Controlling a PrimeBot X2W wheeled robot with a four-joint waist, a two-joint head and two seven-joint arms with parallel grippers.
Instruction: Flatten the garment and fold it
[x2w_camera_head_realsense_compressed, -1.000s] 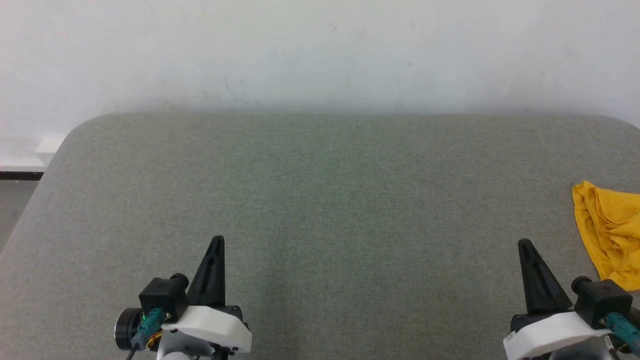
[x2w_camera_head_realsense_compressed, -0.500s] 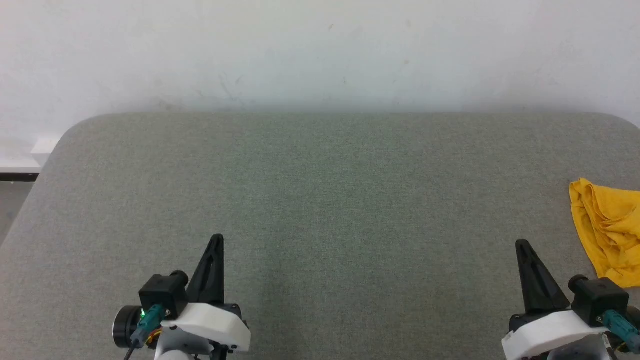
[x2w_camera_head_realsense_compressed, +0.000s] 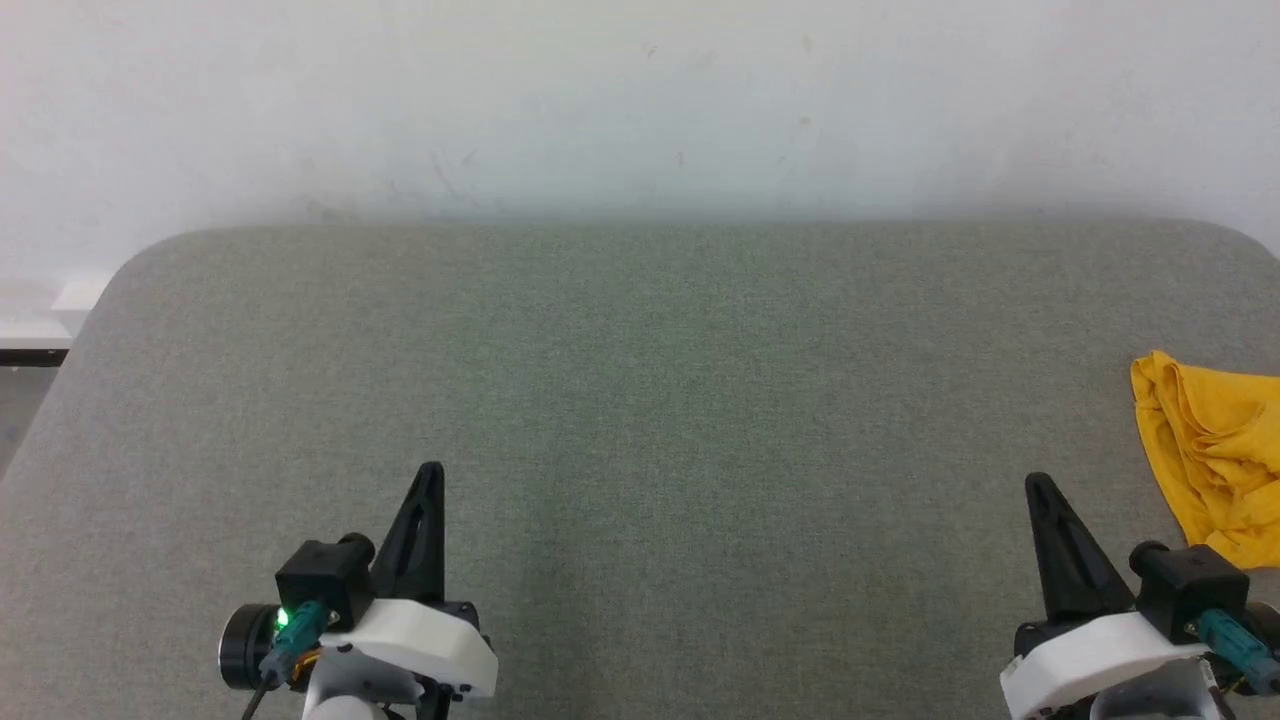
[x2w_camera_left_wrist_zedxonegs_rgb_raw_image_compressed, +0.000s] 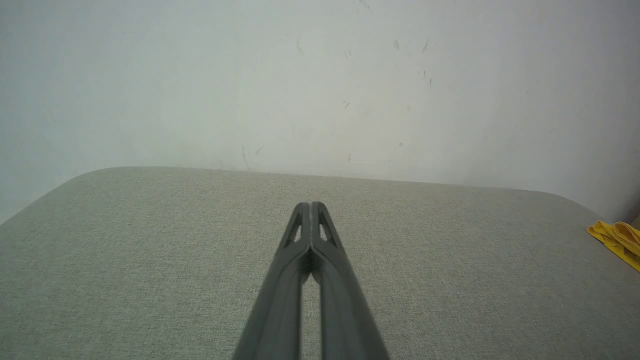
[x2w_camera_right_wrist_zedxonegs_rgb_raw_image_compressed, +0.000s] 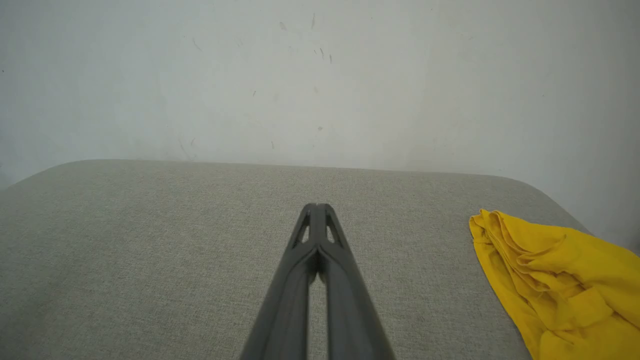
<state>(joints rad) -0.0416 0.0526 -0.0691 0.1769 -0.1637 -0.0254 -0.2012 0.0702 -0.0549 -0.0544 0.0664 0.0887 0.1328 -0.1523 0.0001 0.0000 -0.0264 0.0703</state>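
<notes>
Looking down from the head: grey-green fabric-covered table (x2w_camera_head_realsense_compressed: 640, 400) with rounded far corners, backed by a plain white, lightly scuffed wall (x2w_camera_head_realsense_compressed: 640, 100). Toward the table's near edge, left of middle, left gripper (x2w_camera_head_realsense_compressed: 431, 475) with two long dark fingers pressed together into a single point, pinching nothing, aimed at the far edge. Toward the near edge on the right, right gripper (x2w_camera_head_realsense_compressed: 1038, 485), fingers likewise pressed together, empty. Along the table's right edge, a little short of the far right corner, crumpled mustard-yellow soft cloth garment (x2w_camera_head_realsense_compressed: 1205, 450), bunched in loose folds, partly cut off at the side of the view. Near the right gripper's tip yet apart from it, well apart from the left gripper.

Looking along the left wrist: left gripper (x2w_camera_left_wrist_zedxonegs_rgb_raw_image_compressed: 311, 206) closed tip to tip above bare table fabric, touching no cloth. Off by the table's right edge, just a thin yellow sliver of the garment (x2w_camera_left_wrist_zedxonegs_rgb_raw_image_compressed: 617, 237).

Looking along the right wrist: right gripper (x2w_camera_right_wrist_zedxonegs_rgb_raw_image_compressed: 317, 207) closed tip to tip, gripping nothing, pointing at the far edge and the wall. Beside it toward the right edge, the garment (x2w_camera_right_wrist_zedxonegs_rgb_raw_image_compressed: 560, 280), rumpled, unflattened, with stacked folds at its far end, clear of both fingers.
</notes>
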